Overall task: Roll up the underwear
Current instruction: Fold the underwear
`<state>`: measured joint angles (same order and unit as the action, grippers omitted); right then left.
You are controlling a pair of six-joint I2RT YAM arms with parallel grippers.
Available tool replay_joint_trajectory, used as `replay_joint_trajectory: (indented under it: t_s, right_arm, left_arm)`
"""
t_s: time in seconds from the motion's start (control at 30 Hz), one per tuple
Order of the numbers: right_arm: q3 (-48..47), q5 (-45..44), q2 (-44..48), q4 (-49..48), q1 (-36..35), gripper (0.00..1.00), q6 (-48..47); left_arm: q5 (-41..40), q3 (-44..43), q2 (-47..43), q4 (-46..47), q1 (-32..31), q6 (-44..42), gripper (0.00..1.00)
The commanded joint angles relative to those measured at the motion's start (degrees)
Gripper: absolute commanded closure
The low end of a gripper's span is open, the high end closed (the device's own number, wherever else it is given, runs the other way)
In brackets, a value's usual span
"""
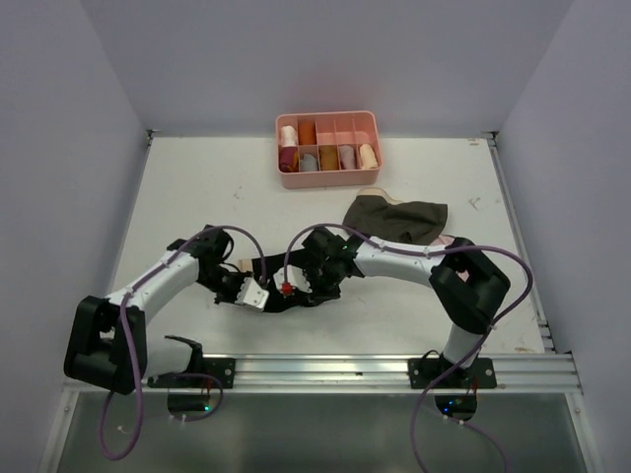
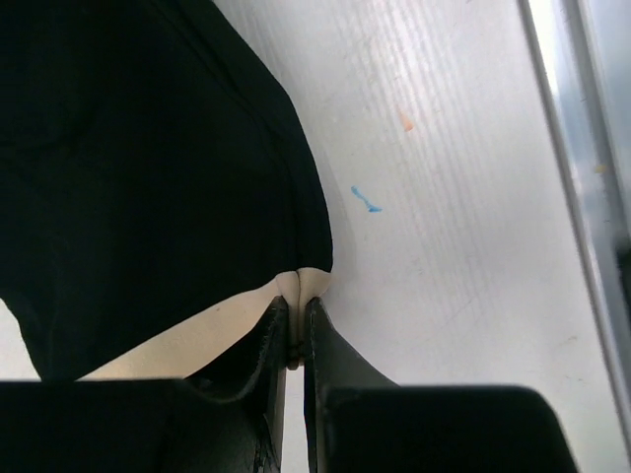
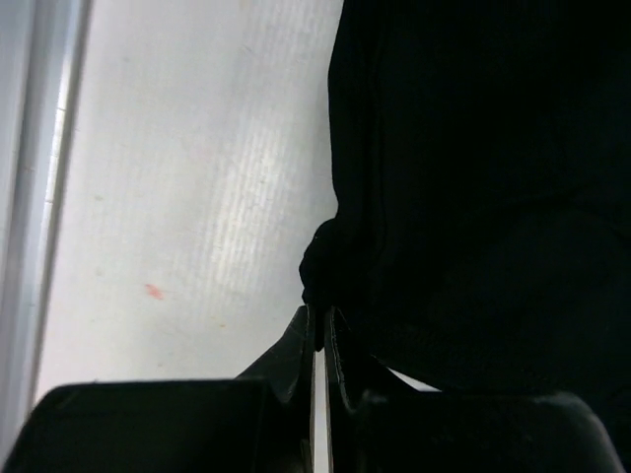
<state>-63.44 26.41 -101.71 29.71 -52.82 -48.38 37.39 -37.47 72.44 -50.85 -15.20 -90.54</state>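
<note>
The underwear is laid on the table, toward the middle of its near edge. Its beige waistband corner is pinched by the clenched left gripper — and its black edge on the opposite side is clamped by the right gripper.

Bare bench is seen open at far left and before the pink tray. The centre is crowded by the left arm and right arm over the underwear. The right is blocked by an olive garment, the near edge by a rail.
</note>
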Motion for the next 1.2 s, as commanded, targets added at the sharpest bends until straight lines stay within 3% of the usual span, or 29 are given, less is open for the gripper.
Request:
replay_joint_trajectory:
  t_s: [0.0, 0.27, 0.4, 0.77, 0.93, 1.17]
  right_arm:
    - [-4.23, 7.06, 2.13, 7.72, 0.87, 1.00, 3.29]
    - [-15.11, 18.58, -6.20, 19.57, 10.79, 1.00, 6.54]
    - [-18.91, 22.27, -9.11, 23.98, 12.30, 1.00, 5.75]
    - [-28.83, 30.35, -15.44, 35.21, 15.99, 1.00, 3.13]
    - [-30.78, 30.45, -17.90, 36.29, 18.01, 1.00, 3.55]
    - [-34.19, 33.70, -24.31, 36.90, 20.65, 1.00, 7.85]
  left_arm:
    - [5.32, -4.36, 3.04, -9.96, -0.01, 0.63, 1.00]
    - [12.36, -13.57, 14.38, -20.24, 9.48, -1.48, 1.00]
    - [15.60, -18.15, 20.35, -24.55, 11.95, -2.27, 1.00]
    - [20.27, -24.84, 28.71, -24.74, 13.27, 5.47, 1.00]
    - [20.79, -26.59, 31.70, -24.65, 13.79, 7.22, 1.00]
    - [25.01, -33.62, 39.96, -24.65, 17.83, 16.52, 1.00]
